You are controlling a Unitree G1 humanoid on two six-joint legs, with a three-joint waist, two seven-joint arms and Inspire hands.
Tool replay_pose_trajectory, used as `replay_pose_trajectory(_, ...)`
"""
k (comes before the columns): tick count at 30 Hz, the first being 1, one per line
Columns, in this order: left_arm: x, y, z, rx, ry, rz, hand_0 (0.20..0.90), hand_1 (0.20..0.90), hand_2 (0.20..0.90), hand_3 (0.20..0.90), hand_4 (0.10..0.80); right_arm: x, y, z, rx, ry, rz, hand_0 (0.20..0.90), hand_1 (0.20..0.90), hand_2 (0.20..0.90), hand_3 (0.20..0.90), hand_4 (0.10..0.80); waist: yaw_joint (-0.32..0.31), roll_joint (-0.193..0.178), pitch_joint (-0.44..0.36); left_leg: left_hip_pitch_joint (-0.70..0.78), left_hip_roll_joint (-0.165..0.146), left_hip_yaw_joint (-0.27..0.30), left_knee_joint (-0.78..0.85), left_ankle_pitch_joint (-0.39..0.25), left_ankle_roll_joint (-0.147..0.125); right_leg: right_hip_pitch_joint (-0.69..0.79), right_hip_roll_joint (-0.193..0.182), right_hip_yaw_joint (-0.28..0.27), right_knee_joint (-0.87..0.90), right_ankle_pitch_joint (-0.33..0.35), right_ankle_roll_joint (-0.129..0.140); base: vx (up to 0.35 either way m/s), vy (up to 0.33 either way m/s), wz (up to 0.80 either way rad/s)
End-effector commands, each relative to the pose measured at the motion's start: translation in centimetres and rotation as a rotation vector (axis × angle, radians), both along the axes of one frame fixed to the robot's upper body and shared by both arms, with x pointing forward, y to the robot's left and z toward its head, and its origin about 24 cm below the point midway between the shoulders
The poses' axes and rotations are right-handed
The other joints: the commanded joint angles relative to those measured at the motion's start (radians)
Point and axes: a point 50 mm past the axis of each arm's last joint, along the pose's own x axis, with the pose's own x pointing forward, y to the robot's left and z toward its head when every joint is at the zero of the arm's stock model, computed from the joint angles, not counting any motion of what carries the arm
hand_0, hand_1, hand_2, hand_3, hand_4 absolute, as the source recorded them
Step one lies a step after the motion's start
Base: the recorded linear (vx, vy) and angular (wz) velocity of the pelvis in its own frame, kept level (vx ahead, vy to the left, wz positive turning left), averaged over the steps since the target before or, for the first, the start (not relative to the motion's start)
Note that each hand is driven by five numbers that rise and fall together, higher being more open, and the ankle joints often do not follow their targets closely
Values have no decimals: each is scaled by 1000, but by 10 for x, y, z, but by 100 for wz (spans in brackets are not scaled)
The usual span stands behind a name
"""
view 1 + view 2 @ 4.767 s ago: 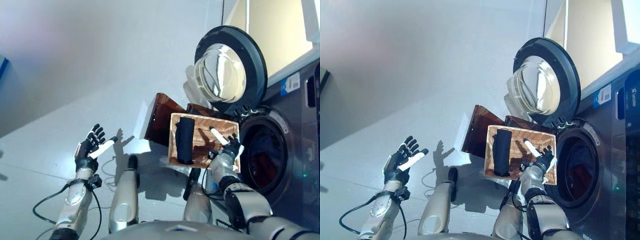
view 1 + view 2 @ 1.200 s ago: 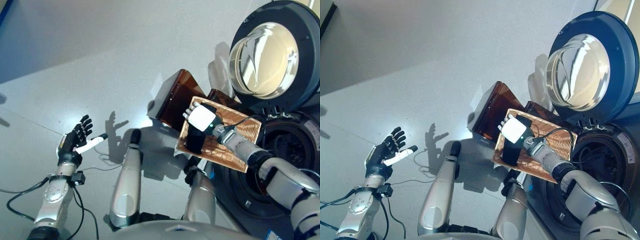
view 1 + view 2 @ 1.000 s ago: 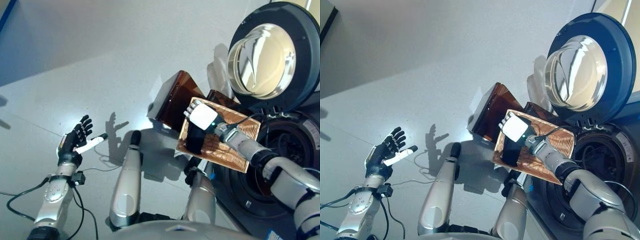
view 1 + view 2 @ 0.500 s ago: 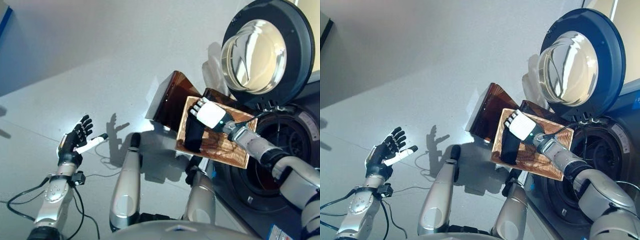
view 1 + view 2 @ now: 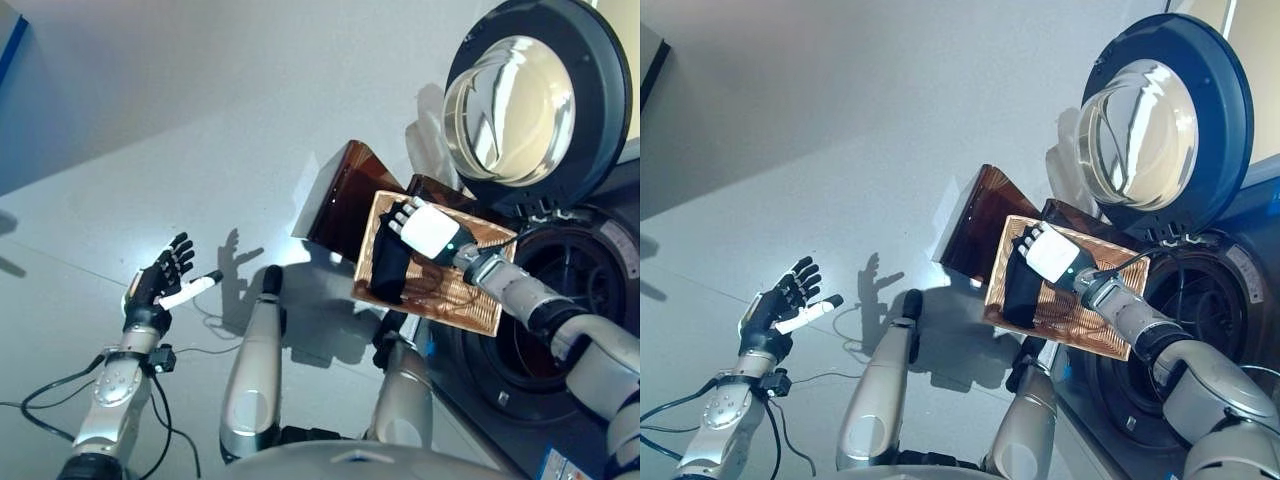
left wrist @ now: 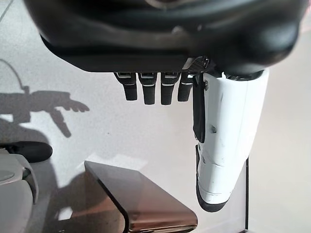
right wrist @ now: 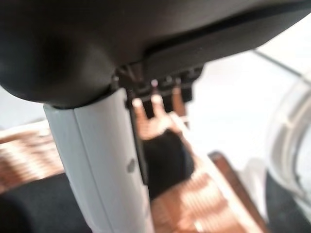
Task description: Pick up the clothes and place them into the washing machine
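Left eye view: right hand [image 5: 428, 229] over, maybe touching, dark cloth [image 5: 386, 270].

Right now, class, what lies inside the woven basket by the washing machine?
A dark folded cloth lies in the basket. The right hand is over its top end, hiding that part.

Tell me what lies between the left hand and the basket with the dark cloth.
Bare grey floor and a brown box beside the basket. The left hand hangs open, far from the dark cloth. Left eye view.
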Motion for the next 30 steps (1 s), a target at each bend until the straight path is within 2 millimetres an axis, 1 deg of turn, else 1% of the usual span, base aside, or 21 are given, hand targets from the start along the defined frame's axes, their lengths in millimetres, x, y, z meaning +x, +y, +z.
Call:
replay_pose_trajectory(1,-11,10,15,38,-80,25,900,900,900,900,800,3,1,14,49,-87,34,900,900,900,900,800,-16,-12,-73,-48,47,-54,-54,66,-64,-36,-38,54,40,51,32,0,0,0)
replay_pose_trajectory(3,-10,11,15,49,-79,25,900,900,900,900,800,3,5,13,50,-87,47,900,900,900,900,800,-15,-21,-73,-45,46,-56,-55,64,-62,-33,-37,56,32,58,33,0,0,0)
replay_pose_trajectory(7,-6,13,17,67,-86,23,900,900,900,900,800,1,5,9,50,-76,44,900,900,900,900,800,-12,-33,-74,-49,44,-59,-52,64,-62,-31,-38,57,33,57,32,0,0,0)
replay_pose_trajectory(10,-4,14,20,77,-94,26,900,900,900,900,800,-1,5,6,40,-63,47,900,900,900,900,800,-9,-35,-71,-58,42,-63,-50,69,-66,-35,-37,55,40,50,28,-24,-8,0)
replay_pose_trajectory(13,-4,16,21,85,-99,28,900,900,900,900,800,-2,4,4,40,-54,44,900,900,900,900,800,-8,-33,-66,-60,40,-64,-52,74,-68,-38,-34,54,44,49,25,-40,-3,0)
replay_pose_trajectory(19,-6,17,19,89,-87,42,900,900,900,900,800,-5,8,0,46,-40,57,900,900,900,900,800,-7,-31,-54,-61,45,-66,-59,86,-72,-42,-27,54,45,51,22,-23,-4,0)
replay_pose_trajectory(24,-6,17,17,80,-79,37,900,900,900,900,800,-13,11,-13,26,12,73,900,900,900,900,800,-15,-33,-56,-58,53,-67,-50,81,-76,-39,-23,58,52,48,21,0,0,0)
replay_pose_trajectory(30,-5,17,18,78,-86,32,900,900,900,900,800,-17,14,-21,42,33,72,900,900,900,900,800,-20,-34,-56,-65,54,-65,-37,75,-77,-48,-25,62,50,54,23,0,0,0)
